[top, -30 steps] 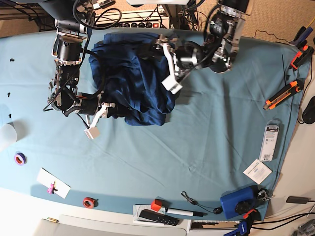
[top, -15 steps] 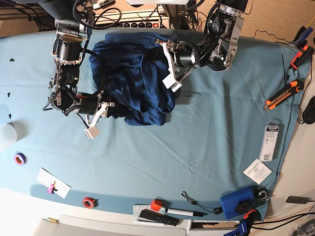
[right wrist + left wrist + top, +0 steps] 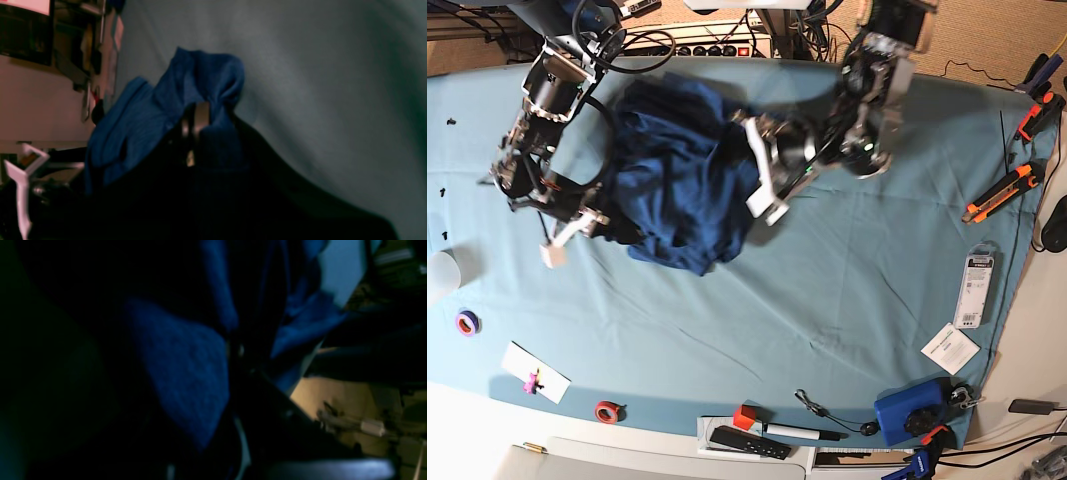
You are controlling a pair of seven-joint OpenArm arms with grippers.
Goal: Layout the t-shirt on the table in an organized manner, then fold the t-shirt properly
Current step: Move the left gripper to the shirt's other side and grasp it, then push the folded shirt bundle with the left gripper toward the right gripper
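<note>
Lying bunched in a dark heap on the far-left part of the table [image 3: 847, 290], the t-shirt [image 3: 677, 180], spread nowhere flat, folds piled over one another. Pinching the heap's right edge, the left gripper [image 3: 749, 165], fingers drawn together on a fold of the t-shirt [image 3: 186, 373], navy fabric crowding the whole left wrist view and hiding most of the fingers. Clamping the heap's lower-left edge, the right gripper [image 3: 605, 222], jaws closed on a tuft of the cloth [image 3: 203, 86] bulging above the metal fingertips [image 3: 198, 116] in the right wrist view, teal table cover [image 3: 317, 83] showing behind. Hanging beside each gripper, a white bracket, one near [image 3: 555, 250], one near [image 3: 767, 195]. Scattered around the borders: an orange utility knife [image 3: 999, 192] at the right, a packaged item [image 3: 974, 285] and a white card [image 3: 949, 348] below it, a blue device [image 3: 909, 410] at the near-right corner, a marker [image 3: 797, 432] and a red tape roll [image 3: 608, 410] along the near edge, a purple tape roll [image 3: 467, 322] at the left.
</note>
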